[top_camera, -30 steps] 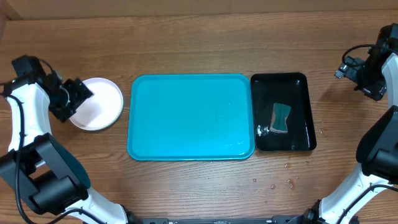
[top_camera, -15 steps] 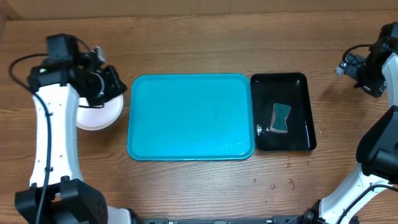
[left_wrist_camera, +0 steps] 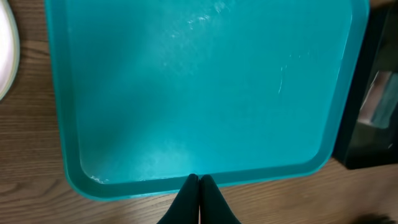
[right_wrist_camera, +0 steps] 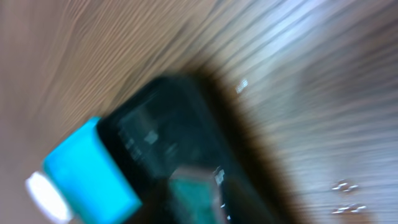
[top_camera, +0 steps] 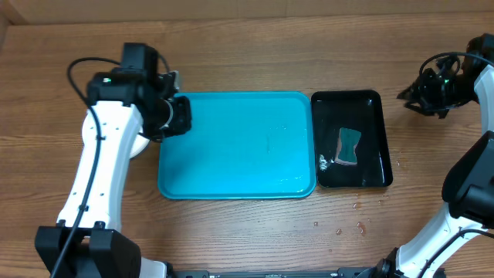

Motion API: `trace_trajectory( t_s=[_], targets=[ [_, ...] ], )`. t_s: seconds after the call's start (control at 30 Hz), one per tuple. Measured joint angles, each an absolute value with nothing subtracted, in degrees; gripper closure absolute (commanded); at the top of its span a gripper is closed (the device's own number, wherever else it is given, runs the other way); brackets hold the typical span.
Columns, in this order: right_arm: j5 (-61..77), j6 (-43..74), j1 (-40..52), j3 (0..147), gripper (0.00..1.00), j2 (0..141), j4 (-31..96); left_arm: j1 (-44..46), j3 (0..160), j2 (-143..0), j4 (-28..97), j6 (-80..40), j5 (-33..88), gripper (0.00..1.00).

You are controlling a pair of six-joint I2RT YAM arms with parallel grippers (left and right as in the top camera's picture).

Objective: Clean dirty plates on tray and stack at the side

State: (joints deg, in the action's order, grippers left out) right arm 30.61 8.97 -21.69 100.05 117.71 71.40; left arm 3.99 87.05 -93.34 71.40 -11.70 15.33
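The turquoise tray [top_camera: 231, 147] lies in the middle of the table with nothing on it. One white plate [top_camera: 143, 145] sits on the wood just left of it, mostly hidden under my left arm; its rim shows at the left edge of the left wrist view [left_wrist_camera: 5, 56]. My left gripper [top_camera: 179, 116] hangs over the tray's left rim, shut and holding nothing, fingertips pressed together [left_wrist_camera: 199, 182]. My right gripper [top_camera: 413, 93] is at the far right, beyond the black tray. The right wrist view is too blurred to show its fingers.
A glossy black tray [top_camera: 370, 108] stands right of the turquoise one, with a teal sponge [top_camera: 349, 147] in it. Both show blurred in the right wrist view, black tray [right_wrist_camera: 155, 130] and sponge [right_wrist_camera: 193, 193]. Water drops [top_camera: 340, 228] dot the wood in front.
My left arm swung right from the white plate to the tray's left rim, and its gripper shut. My right wrist turned toward the black tray and shifted slightly left.
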Motion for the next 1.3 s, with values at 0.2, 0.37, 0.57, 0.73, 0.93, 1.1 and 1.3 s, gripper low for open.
trace_trajectory(
  t_s=[0.2, 0.37, 0.57, 0.73, 0.93, 1.1, 1.3],
  targets=[
    [35.7, 4.6, -20.5, 100.1, 0.96, 113.8, 82.0, 8.4, 86.9, -93.3, 71.2, -13.1, 12.1, 0.96],
    [32.4, 1.3, -15.7, 100.1, 0.96, 105.8, 91.6, 9.4, 86.9, -93.3, 70.5, -14.0, 11.2, 0.96],
    [27.4, 1.1, -7.5, 94.3, 0.96, 99.5, 92.4, 10.1, 86.8, -93.3, 70.3, -14.9, 10.7, 0.96],
    [22.3, 5.4, -0.8, 85.2, 0.96, 99.3, 85.7, 10.2, 86.8, -93.3, 70.3, -14.9, 10.4, 0.96],
    [15.0, 12.9, 8.0, 76.2, 0.96, 99.3, 78.9, 10.2, 86.7, -93.3, 70.0, -14.9, 10.4, 0.95],
    [8.1, 19.2, 14.4, 73.9, 0.96, 99.3, 75.5, 10.2, 86.7, -93.4, 69.8, -14.9, 10.4, 0.95],
    [3.9, 24.6, 19.4, 69.9, 0.96, 99.3, 71.2, 10.2, 86.7, -93.9, 69.7, -14.9, 10.4, 0.94]
  ],
)
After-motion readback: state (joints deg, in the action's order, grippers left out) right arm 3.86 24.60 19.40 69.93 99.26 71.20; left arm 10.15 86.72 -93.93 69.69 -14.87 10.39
